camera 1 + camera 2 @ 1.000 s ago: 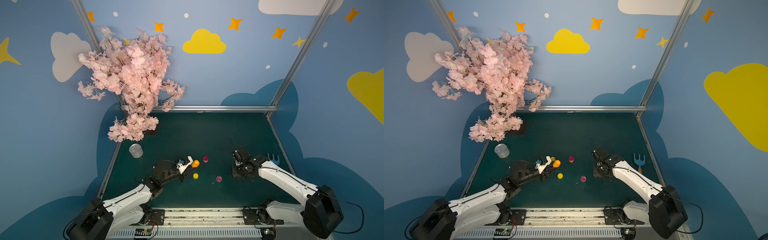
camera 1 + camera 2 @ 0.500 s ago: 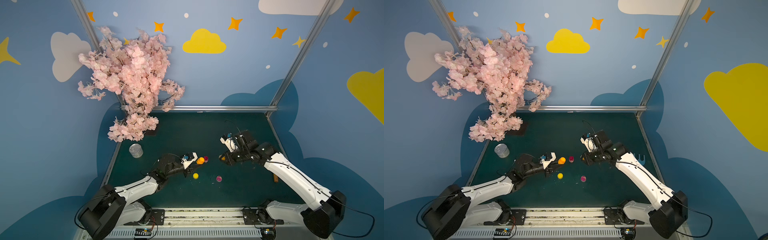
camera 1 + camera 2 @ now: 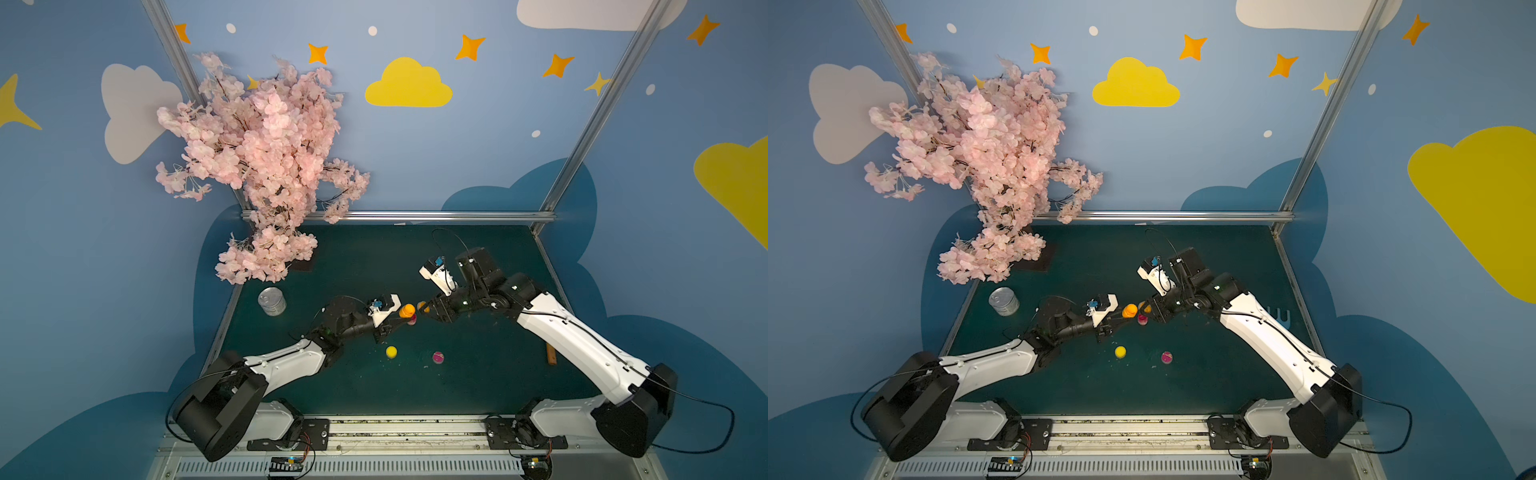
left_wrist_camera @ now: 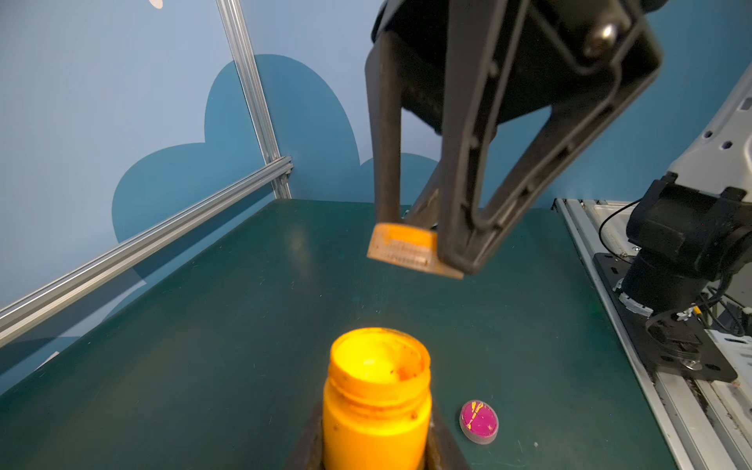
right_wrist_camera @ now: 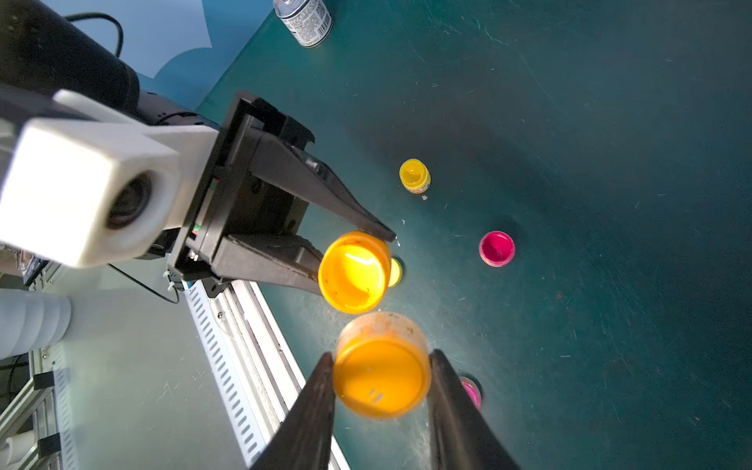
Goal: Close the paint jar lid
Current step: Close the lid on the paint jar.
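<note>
My left gripper (image 3: 400, 316) is shut on an open orange paint jar (image 3: 407, 310), holding it above the table with its mouth toward the right arm. In the left wrist view the jar (image 4: 376, 390) stands between my fingers, with wet orange paint inside. My right gripper (image 3: 424, 309) is shut on the orange lid (image 3: 422, 306), its two fingers pinching the rim. The lid (image 5: 382, 374) hangs just short of the jar's mouth (image 5: 353, 272), a small gap between them. From the left wrist view the lid (image 4: 407, 250) is tilted and above the jar.
On the green table (image 3: 478, 374) stand an open yellow jar (image 3: 391, 352) and an open magenta jar (image 3: 438, 357). A magenta lid (image 4: 479, 421) lies nearer me than the held jar. A tin can (image 3: 272, 301) and a blossom tree (image 3: 257, 166) are at the left, a blue fork (image 3: 1278, 318) at the right.
My right arm has come up from the table's right side and swung to the centre with the orange lid. The left gripper has carried the jar slightly right, toward it.
</note>
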